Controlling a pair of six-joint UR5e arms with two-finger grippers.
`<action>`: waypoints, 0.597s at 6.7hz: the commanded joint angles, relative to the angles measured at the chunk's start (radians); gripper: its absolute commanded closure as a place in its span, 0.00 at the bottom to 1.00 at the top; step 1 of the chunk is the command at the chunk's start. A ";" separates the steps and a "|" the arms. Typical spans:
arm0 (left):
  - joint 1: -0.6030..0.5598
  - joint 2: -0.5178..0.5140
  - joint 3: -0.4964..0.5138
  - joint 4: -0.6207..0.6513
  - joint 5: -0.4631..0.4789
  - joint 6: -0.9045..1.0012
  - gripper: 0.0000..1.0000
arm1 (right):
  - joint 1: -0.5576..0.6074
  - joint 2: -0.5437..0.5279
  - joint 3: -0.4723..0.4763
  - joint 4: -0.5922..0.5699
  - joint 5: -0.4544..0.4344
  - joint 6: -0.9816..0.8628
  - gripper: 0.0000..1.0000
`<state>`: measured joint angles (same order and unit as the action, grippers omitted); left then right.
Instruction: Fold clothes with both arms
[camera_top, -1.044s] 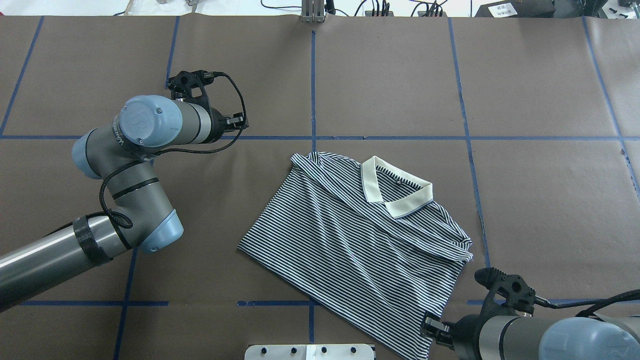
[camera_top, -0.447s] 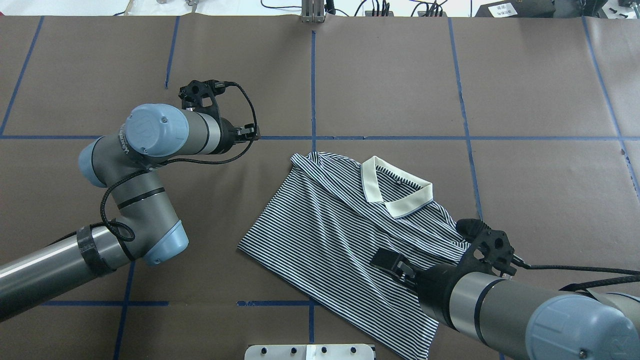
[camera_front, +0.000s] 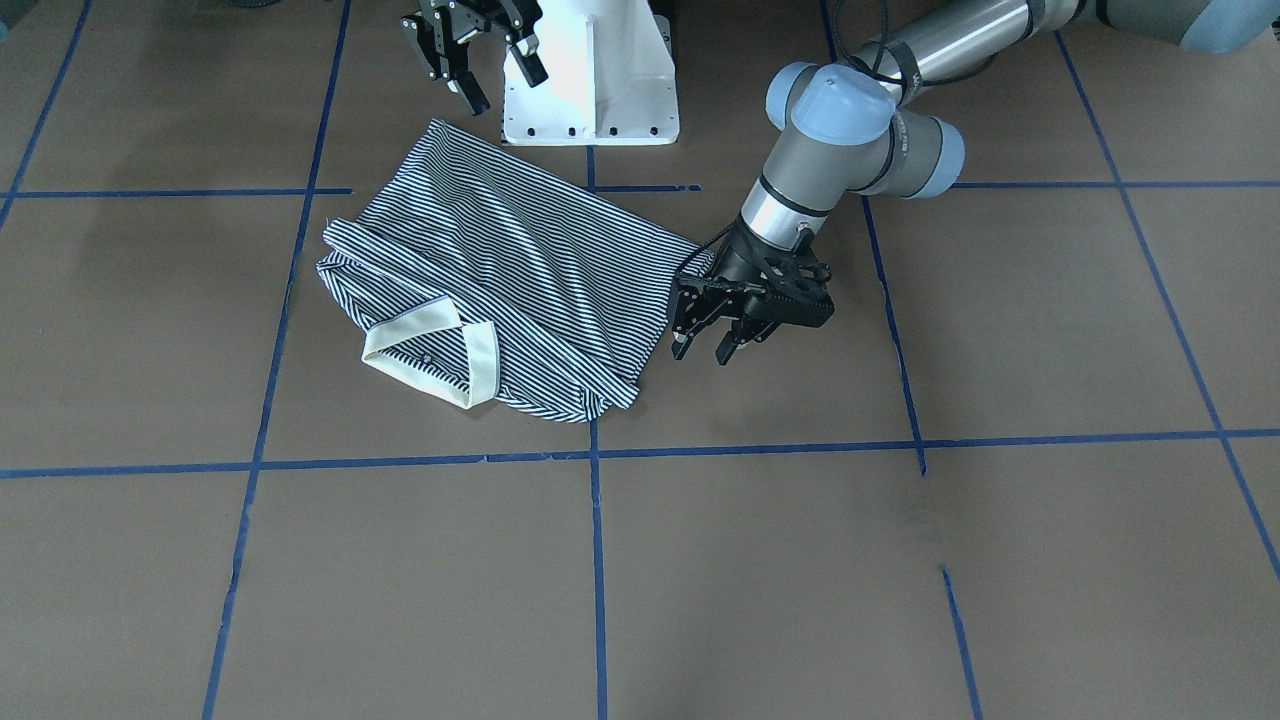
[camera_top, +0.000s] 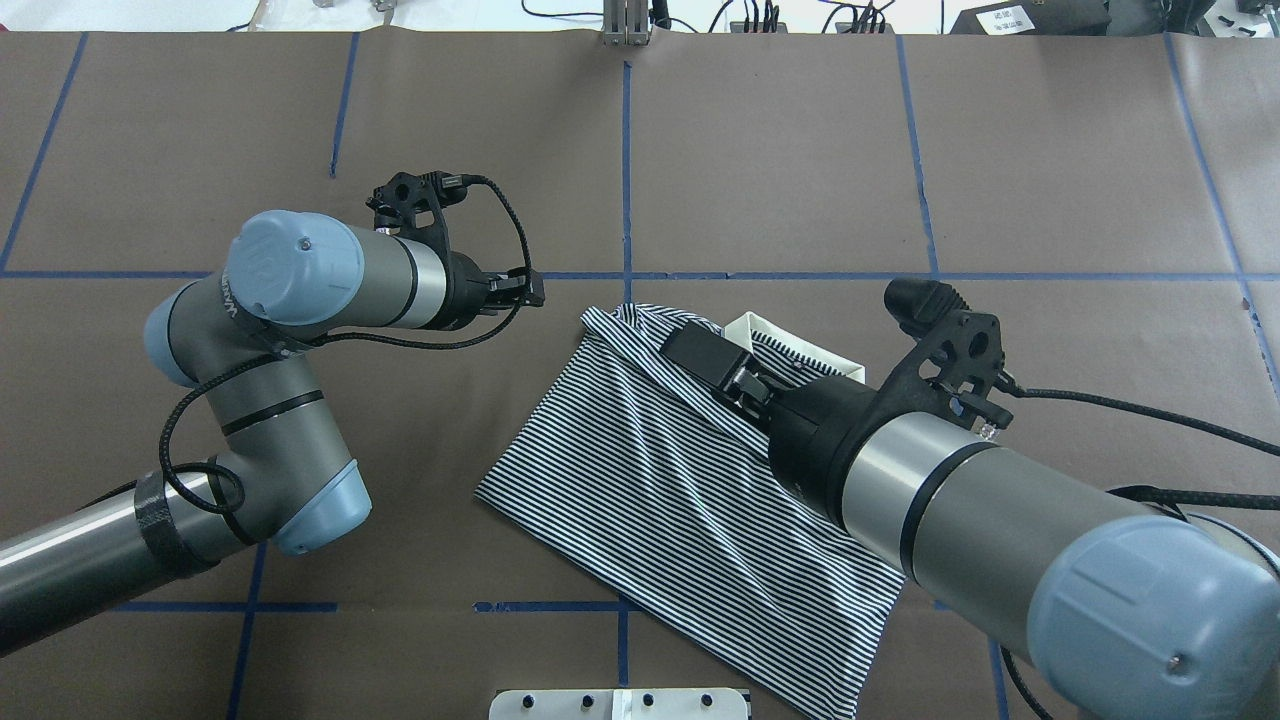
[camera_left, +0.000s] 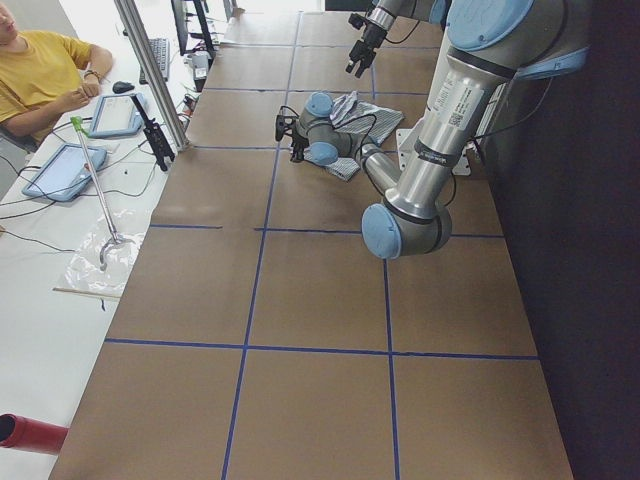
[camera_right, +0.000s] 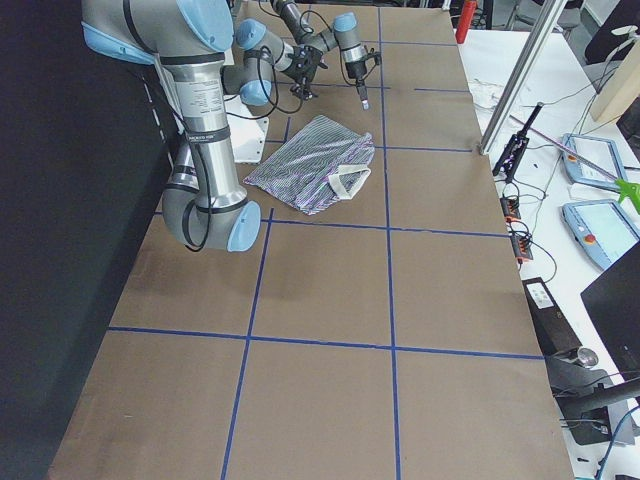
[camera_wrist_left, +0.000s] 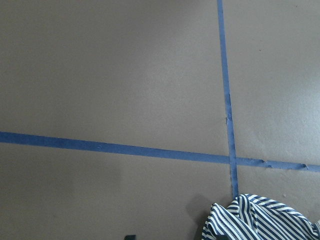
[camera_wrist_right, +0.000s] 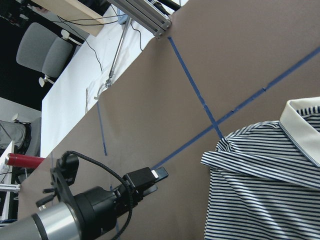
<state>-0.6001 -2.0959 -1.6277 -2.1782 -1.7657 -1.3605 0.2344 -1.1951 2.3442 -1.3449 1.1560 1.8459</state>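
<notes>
And the right gripper (camera_front: 505, 85) has swung up off the near right hem and across the polo shirt (camera_top: 650, 480), while the left gripper (camera_front: 700, 352) has crept in from the far left towards the cloth. We read that as the arms taking up new stations for another fold.

The shirt lies around the middle of the table (camera_top: 800, 150), mostly right of the centre tape line (camera_top: 626, 180). It sits at a slant and is already partly folded, with its cream collar (camera_front: 430, 350) on the far side and the hem near the white pedestal base (camera_front: 590, 80).

The left claw hangs low just beside the shirt's left edge, up towards the far shoulder. Its fingers are spread and clear of the fabric, so far as we can tell.

The right claw rides high over the garment, also spread, with nothing in it. From overhead its arm hides much of the right side.

Neither claw grips the cloth, so no fold is under way. We'd say the next move calls for both claws to come down and pinch the cloth together.
</notes>
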 joint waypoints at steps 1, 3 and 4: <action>0.000 -0.001 -0.007 0.000 0.003 0.000 0.38 | 0.014 -0.001 -0.002 0.004 -0.022 -0.033 0.00; 0.000 -0.001 -0.012 0.000 0.002 0.000 0.38 | 0.013 0.011 0.011 0.003 -0.016 -0.033 0.00; 0.000 -0.001 -0.012 0.000 0.000 0.003 0.38 | 0.008 0.009 -0.005 -0.011 -0.007 -0.037 0.00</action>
<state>-0.5998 -2.0968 -1.6390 -2.1782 -1.7640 -1.3600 0.2463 -1.1881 2.3503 -1.3446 1.1405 1.8127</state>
